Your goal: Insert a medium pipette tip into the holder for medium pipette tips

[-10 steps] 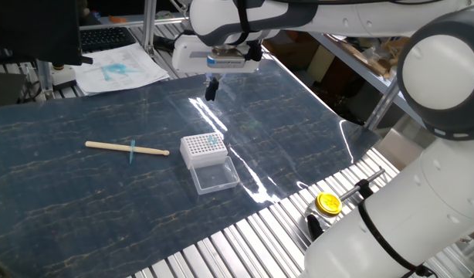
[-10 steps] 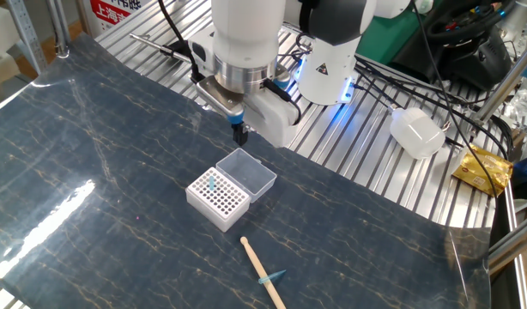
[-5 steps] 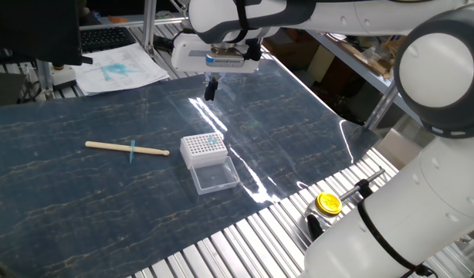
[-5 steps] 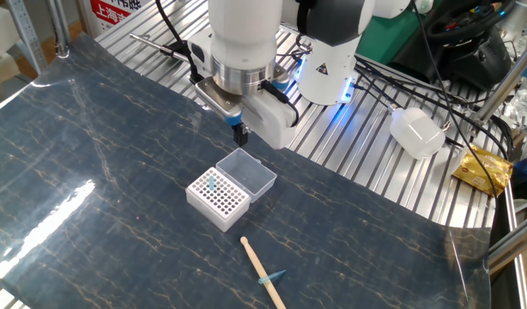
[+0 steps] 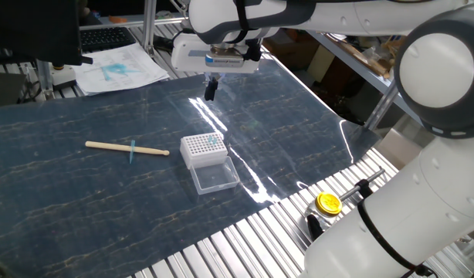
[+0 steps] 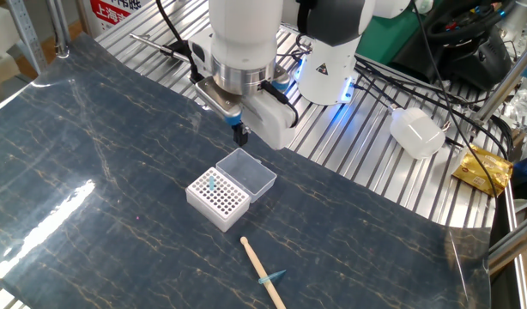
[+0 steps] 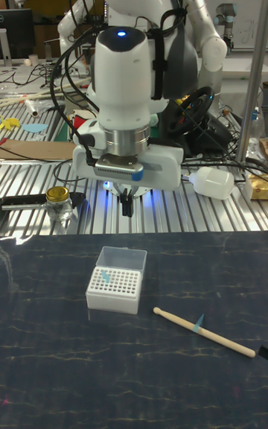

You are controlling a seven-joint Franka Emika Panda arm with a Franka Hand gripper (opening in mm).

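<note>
The two dark fingers of the gripper (image 5: 211, 90) (image 6: 240, 136) (image 7: 127, 206) are being held pressed together, pointing straight down, with nothing seen between them. The gripper is being carried in the air above the dark blue marbled mat (image 5: 82, 193) (image 6: 75, 154) (image 7: 45, 354), near the mat's edge by the robot's base, and is being kept apart from every object below.

Nearest to the fingers, the small white boxy holder with a grid of holes on top (image 5: 203, 149) (image 6: 217, 199) (image 7: 113, 287) is being shown resting on the mat, with its clear plastic hinged lid (image 5: 214, 177) (image 6: 249, 172) (image 7: 123, 258) lying open beside it. A few small blue tips are being seen already seated in the grid.

Farther out, the thin translucent blue-teal medium pipette tip (image 5: 133, 151) (image 6: 271, 278) (image 7: 198, 322) is lying on the mat, well apart from the holder, crossing the long pale wooden stick (image 5: 126, 147) (image 6: 262, 270) (image 7: 205, 332) and touching it.

Beyond the mat, a small jar with a yellow lid (image 5: 328, 203) (image 7: 57, 201) is being shown standing on the ribbed metal table (image 5: 245, 239) (image 6: 375, 163) (image 7: 208, 213).
</note>
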